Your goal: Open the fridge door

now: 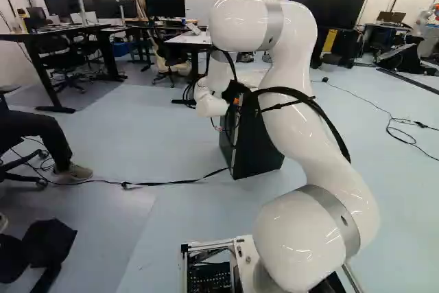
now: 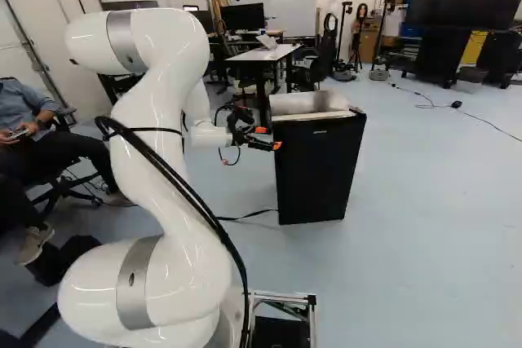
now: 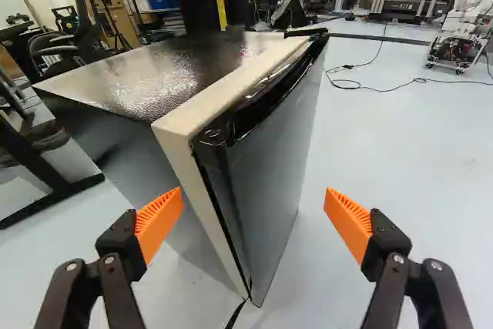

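In the right base view my gripper point(image 2: 268, 138) is level with the upper part of the small black fridge point(image 2: 320, 169), at its left edge. The left base view has the fridge point(image 1: 257, 143) partly behind my arm. Seen from the wrist, the gripper point(image 3: 253, 209) is open, its orange pads wide apart. Ahead and between them stands the near corner of the fridge, with a pale strip along the edge of its glossy top point(image 3: 166, 75). The dark door point(image 3: 269, 159) looks closed, with a black recess along its upper edge. No contact between fingers and door is visible.
A black cable point(image 1: 164, 183) runs over the floor to the fridge's foot. Behind the fridge are a desk point(image 2: 265, 53) and chairs. Seated people are at the left of both base views. Another robot point(image 3: 458, 50) stands far off in the wrist view.
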